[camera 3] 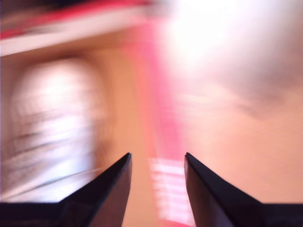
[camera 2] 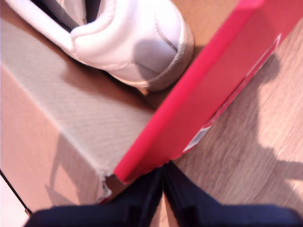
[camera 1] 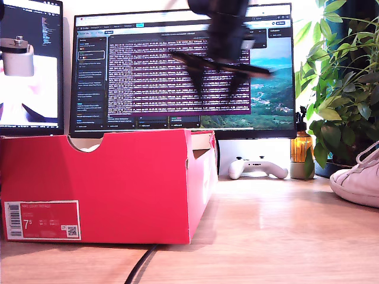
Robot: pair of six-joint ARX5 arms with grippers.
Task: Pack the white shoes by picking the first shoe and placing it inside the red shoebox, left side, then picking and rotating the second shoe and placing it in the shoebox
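Observation:
The red shoebox (camera 1: 118,177) stands at the exterior view's left, label side facing the camera. One white shoe (camera 2: 137,38) lies inside it on the brown floor, heel near a corner; a sliver of it shows through the notch (camera 1: 89,147). My first gripper (camera 2: 163,166) hovers shut and empty over the box's corner wall (camera 2: 213,85). My second gripper (camera 3: 157,155) is open and empty above the red rim (camera 3: 161,118), in a heavily blurred picture with a pale shoe shape (camera 3: 52,127) beside it. The other white shoe (camera 1: 358,183) rests on the table at the exterior view's right edge.
A blurred dark arm (camera 1: 225,35) hangs high in front of the monitor (camera 1: 183,71). A white game controller (camera 1: 257,167), an amber bottle (camera 1: 301,148) and a leafy plant (camera 1: 343,89) stand behind. A black cable (camera 1: 139,266) runs under the box's front.

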